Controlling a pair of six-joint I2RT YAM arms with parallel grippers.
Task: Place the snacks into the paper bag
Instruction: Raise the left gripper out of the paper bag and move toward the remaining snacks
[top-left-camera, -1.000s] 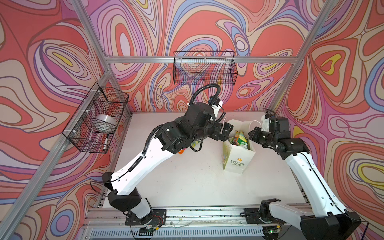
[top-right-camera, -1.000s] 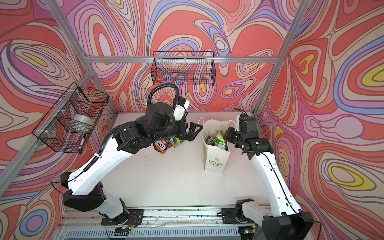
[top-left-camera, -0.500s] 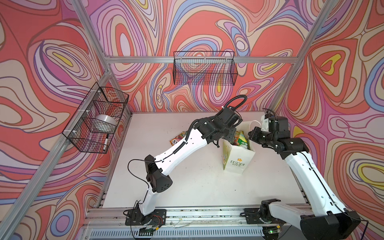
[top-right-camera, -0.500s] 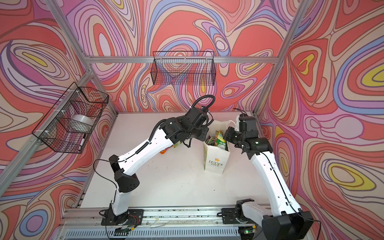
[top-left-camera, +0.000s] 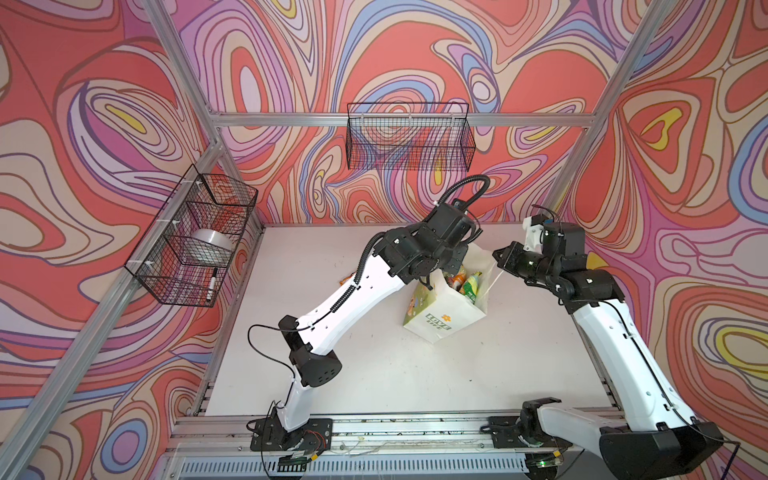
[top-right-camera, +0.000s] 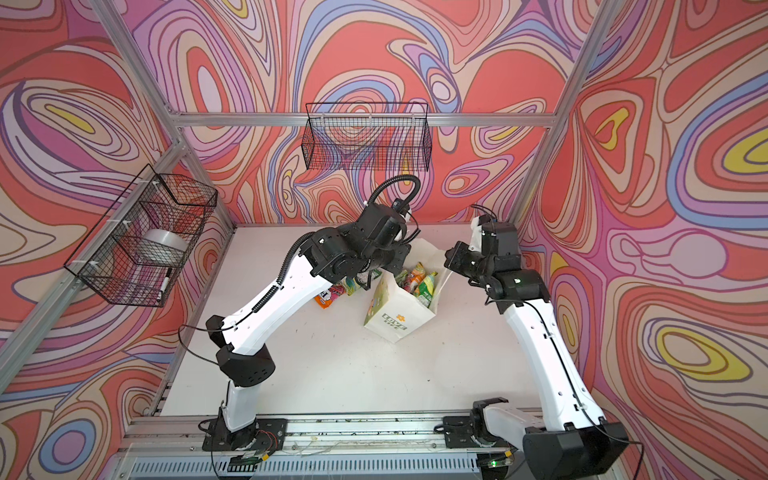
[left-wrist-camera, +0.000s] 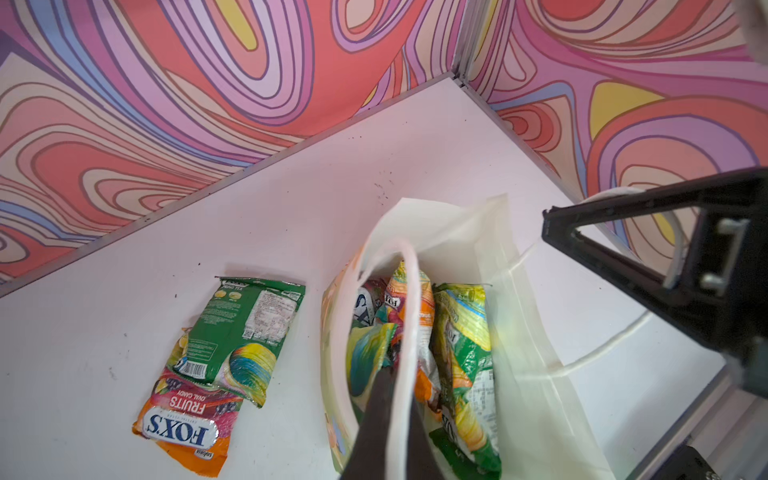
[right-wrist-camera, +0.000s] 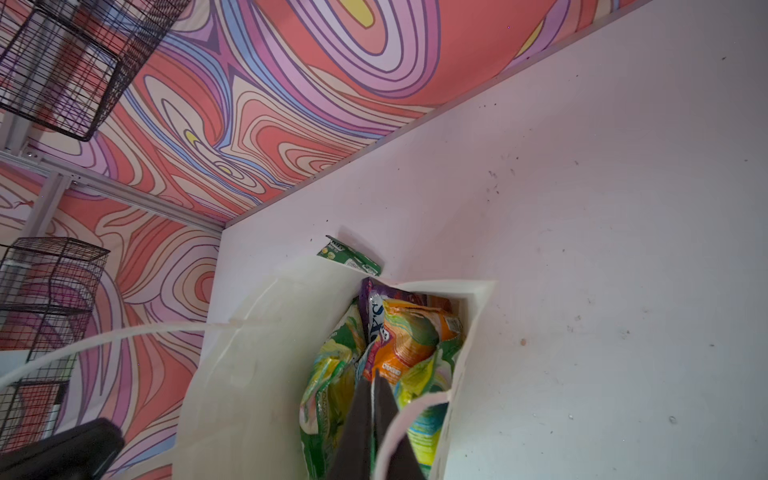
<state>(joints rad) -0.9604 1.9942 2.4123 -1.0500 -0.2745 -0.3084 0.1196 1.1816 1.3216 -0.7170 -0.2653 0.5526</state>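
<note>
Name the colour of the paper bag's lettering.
Green, best seen on the paper bag in a top view.

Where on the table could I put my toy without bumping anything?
Biggest bare patch: the table between the paper bag and the front rail. Also bare: the far left corner by the side basket. Crowded: the bag's mouth, where the left arm and right arm meet, and the two snacks beside it.

Top views look down; wrist views (close-up) share the paper bag (left-wrist-camera: 453, 232) (right-wrist-camera: 249, 353).
</note>
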